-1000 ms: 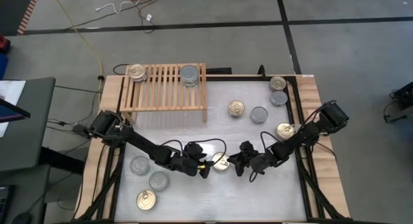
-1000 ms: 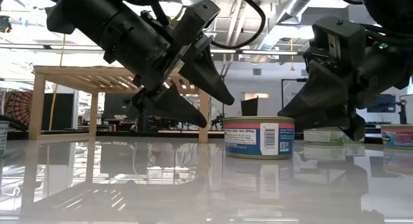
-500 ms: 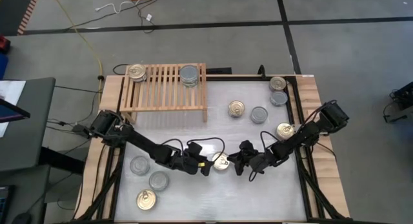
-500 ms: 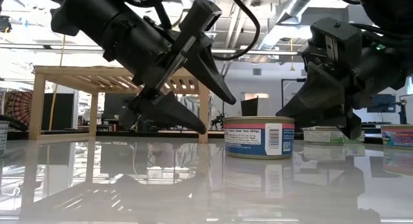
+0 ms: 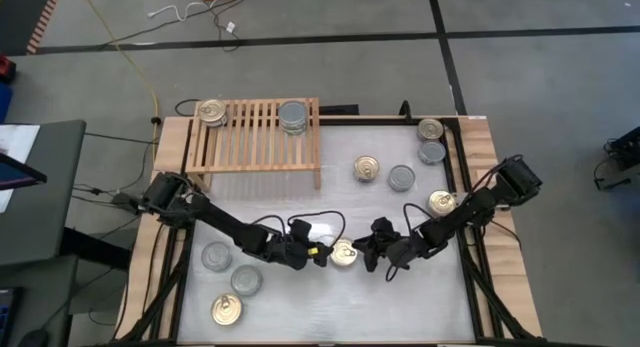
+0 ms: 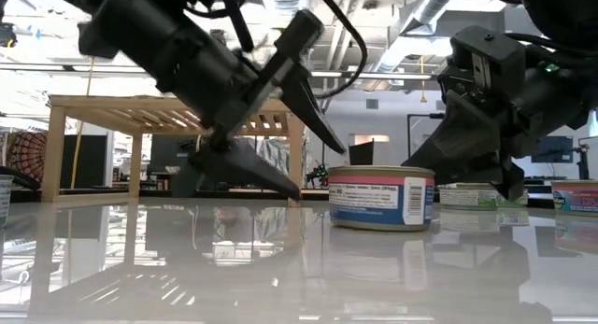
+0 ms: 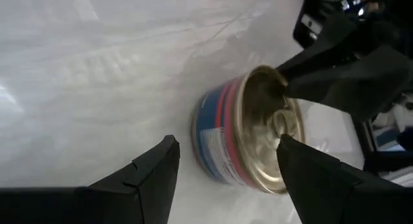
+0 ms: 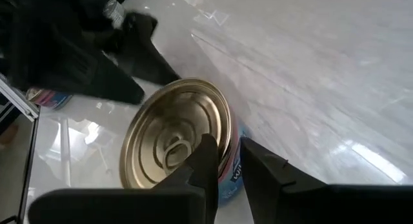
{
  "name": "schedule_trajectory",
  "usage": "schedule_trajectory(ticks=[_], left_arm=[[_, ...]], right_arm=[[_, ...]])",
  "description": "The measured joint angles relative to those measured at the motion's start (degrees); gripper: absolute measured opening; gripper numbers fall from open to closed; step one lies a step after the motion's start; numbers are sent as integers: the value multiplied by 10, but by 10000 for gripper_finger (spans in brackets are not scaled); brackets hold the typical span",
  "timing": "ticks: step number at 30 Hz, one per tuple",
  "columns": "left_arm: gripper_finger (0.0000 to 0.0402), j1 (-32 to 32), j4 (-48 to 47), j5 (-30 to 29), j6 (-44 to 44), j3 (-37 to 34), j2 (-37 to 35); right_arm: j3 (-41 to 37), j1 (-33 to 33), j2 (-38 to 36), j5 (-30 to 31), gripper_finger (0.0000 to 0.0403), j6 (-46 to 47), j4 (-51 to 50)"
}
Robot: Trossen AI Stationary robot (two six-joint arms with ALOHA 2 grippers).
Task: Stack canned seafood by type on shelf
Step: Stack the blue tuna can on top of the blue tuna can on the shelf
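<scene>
A gold-topped can with a blue and pink label sits mid-table, slightly tilted. My right gripper is part open around its rim from the table's right. My left gripper stands open just left of the can, rolled so one finger is above the other; in its wrist view the can lies just beyond the fingertips. The wooden shelf at the far left carries a gold-topped can and a silver-topped can. My right gripper straddles the can's top rim on the side toward the table's right. One finger lies on the gold lid and the other against the outer wall. The fingers slant down from the right. The can is slightly tipped, its base on the table.
Loose cans lie on the white tabletop: three at the near left, and several at the right. The shelf's slatted middle is bare.
My left gripper has rolled about its own axis while staying in place, so its fingers stand more one above the other. The can has shifted a little toward the table's right and now sits slightly tilted.
</scene>
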Motion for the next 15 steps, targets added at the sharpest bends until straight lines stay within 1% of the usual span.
schedule_trajectory(ticks=[4, 9, 15], left_arm=[[249, -2, 61, 6, -8, 7, 41], [249, 0, 77, 6, -8, 7, 45], [249, 8, 83, 53, -16, 7, 45]], right_arm=[[0, 1, 0, 0, 90, -1, -5], [-1, 1, 0, 0, 90, -2, -10], [-1, 1, 0, -2, 85, -1, -23]])
